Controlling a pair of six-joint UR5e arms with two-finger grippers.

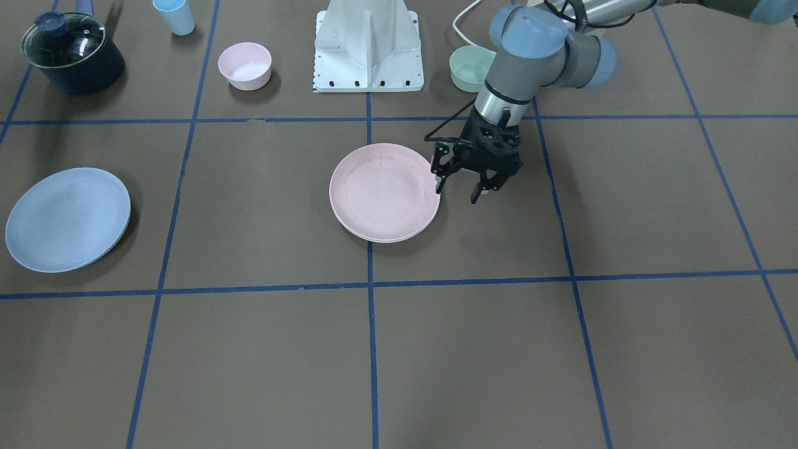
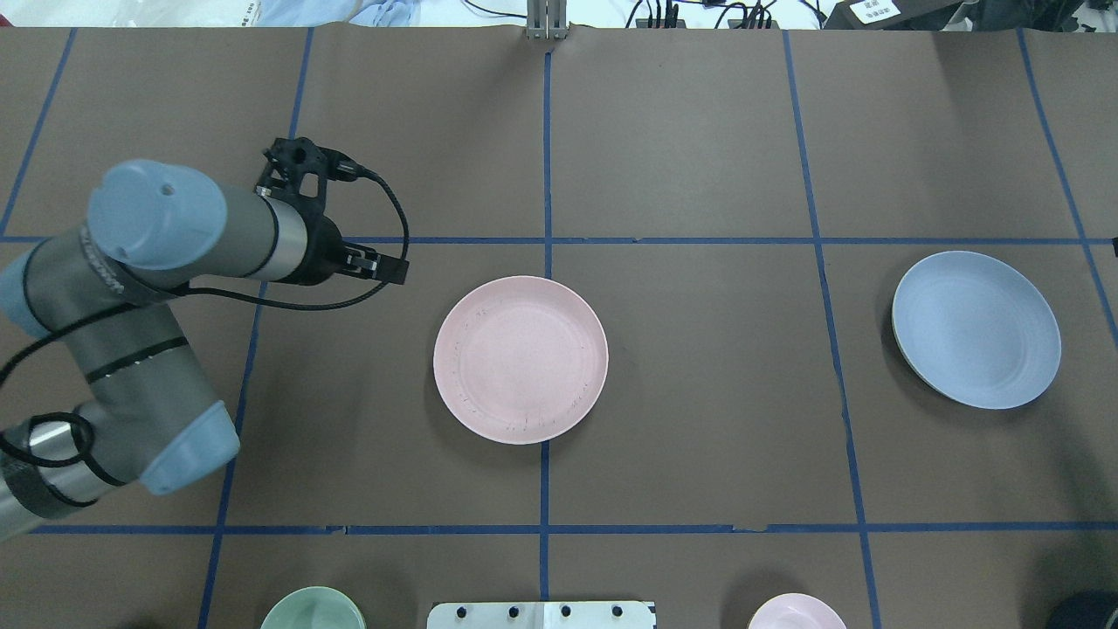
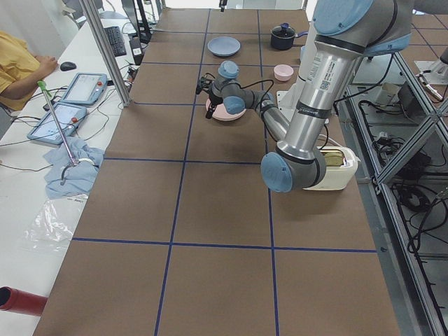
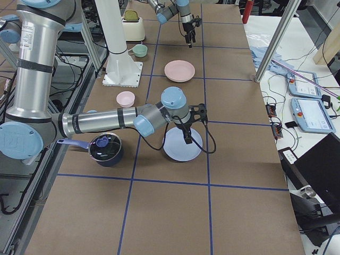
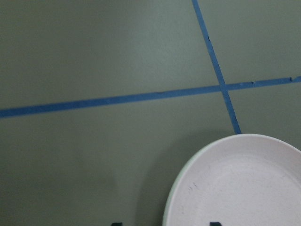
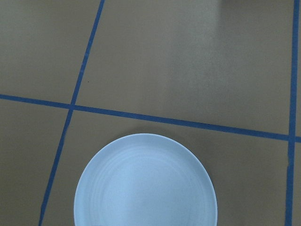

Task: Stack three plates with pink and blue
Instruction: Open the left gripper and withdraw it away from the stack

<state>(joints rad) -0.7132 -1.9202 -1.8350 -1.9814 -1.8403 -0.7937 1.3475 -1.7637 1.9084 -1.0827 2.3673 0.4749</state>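
The left gripper (image 1: 457, 192) hangs just beside the pink plate (image 1: 383, 190), at its rim on the robot's left, jaws wide and holding nothing. A paler rim under the pink plate looks like part of the same plate (image 1: 386, 241). Open table (image 2: 716, 384) stretches right of the pink plate to the blue plate (image 2: 976, 328). The right gripper (image 4: 187, 139) is above the blue plate; its jaws are wide open.

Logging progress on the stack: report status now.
Left gripper fingers open, beside the pale pink round plastic plate. Right gripper over the light blue round plastic plate, fingers open. These plates apart, unstacked.
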